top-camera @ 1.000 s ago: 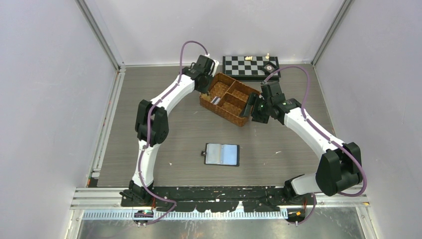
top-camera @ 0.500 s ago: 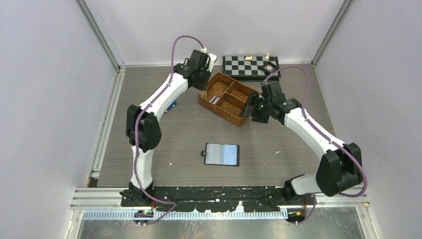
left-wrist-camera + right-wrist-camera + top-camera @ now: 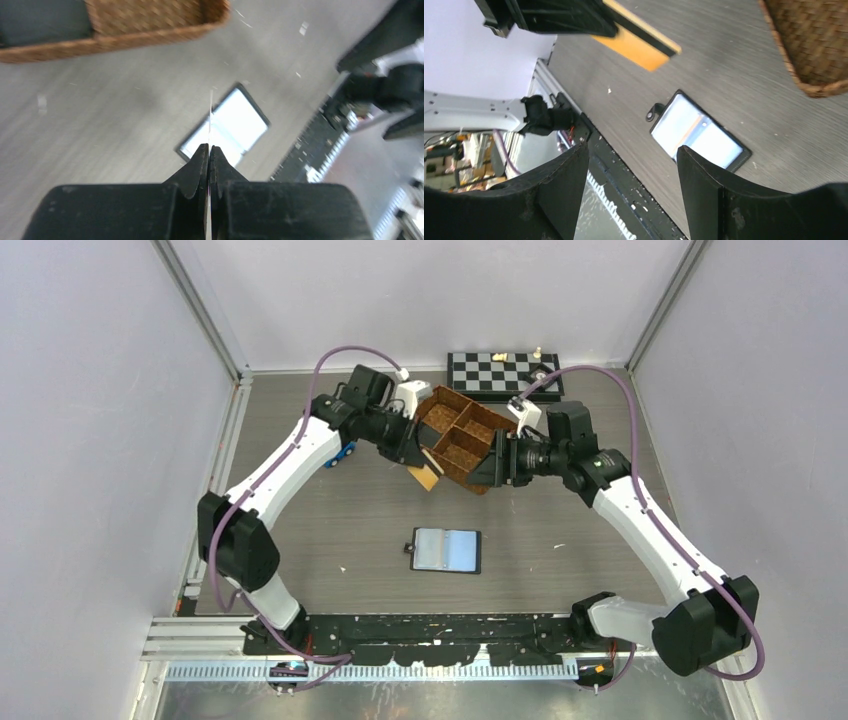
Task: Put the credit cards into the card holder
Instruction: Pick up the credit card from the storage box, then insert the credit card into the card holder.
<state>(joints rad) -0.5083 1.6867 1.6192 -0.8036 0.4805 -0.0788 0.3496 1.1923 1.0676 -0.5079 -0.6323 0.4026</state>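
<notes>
Above table (image 3: 300, 500): card (image 3: 429, 478) between left fingers (image 3: 196, 167)

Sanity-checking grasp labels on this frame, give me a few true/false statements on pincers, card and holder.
1. The left pincer is shut on a tan-orange card. True.
2. The card holder is folded closed. False: it lies open on the table, pale sleeves facing up.
3. The right pincer grips the card holder. False: its fingers are spread with nothing between them, up beside the wicker basket.
4. The held card is clear of the card holder. True: it hangs in the air near the basket.
5. A chessboard sits at the far edge of the table, behind the basket. True.
</notes>
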